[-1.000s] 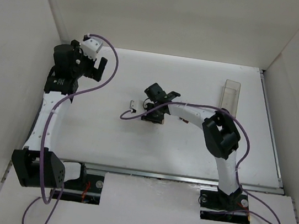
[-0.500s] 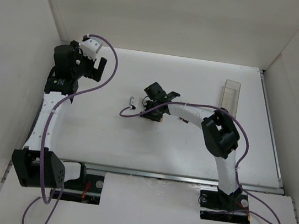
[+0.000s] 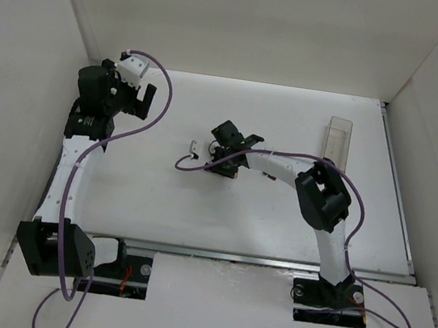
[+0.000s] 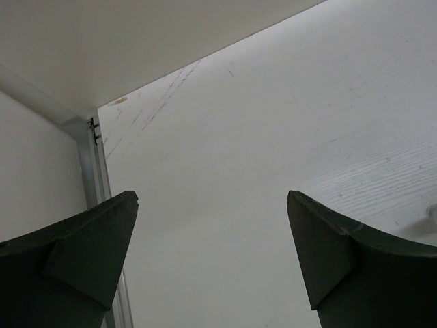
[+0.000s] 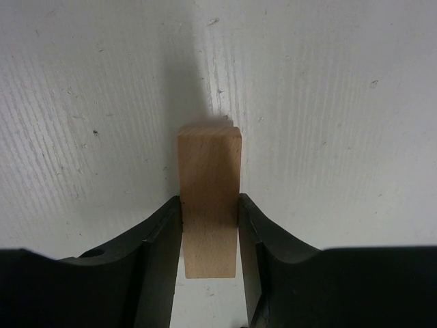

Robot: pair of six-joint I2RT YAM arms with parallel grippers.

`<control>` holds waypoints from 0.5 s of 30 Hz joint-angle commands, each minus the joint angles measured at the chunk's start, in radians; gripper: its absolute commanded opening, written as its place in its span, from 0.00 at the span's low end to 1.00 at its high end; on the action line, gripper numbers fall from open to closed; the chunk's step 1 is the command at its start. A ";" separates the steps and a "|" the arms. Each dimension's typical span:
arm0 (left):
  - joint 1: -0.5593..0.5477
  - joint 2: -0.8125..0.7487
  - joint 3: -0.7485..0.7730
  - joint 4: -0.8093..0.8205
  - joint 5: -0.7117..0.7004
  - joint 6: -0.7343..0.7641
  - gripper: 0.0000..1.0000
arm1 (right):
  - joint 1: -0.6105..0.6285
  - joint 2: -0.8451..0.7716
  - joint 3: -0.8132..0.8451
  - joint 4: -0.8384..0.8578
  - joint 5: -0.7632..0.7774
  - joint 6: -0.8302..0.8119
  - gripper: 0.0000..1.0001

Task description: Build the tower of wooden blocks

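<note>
One tan block (image 5: 209,171) is pinched on both sides between the fingers of the right gripper (image 5: 209,203), low over the white table (image 5: 328,102) near its middle. Whether the block touches the surface, I can't tell. The left gripper (image 4: 212,205) hangs spread wide with nothing between its fingers, up by the far-left corner.
</note>
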 commanded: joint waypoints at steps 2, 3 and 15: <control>-0.004 -0.036 -0.015 0.050 0.003 -0.011 0.89 | 0.003 0.016 -0.013 0.027 0.010 0.044 0.43; -0.004 -0.045 -0.015 0.050 0.003 -0.011 0.89 | 0.003 0.016 -0.013 0.027 0.010 0.044 0.43; -0.004 -0.055 -0.015 0.050 0.003 -0.011 0.89 | 0.003 0.005 -0.013 0.027 0.041 0.044 0.58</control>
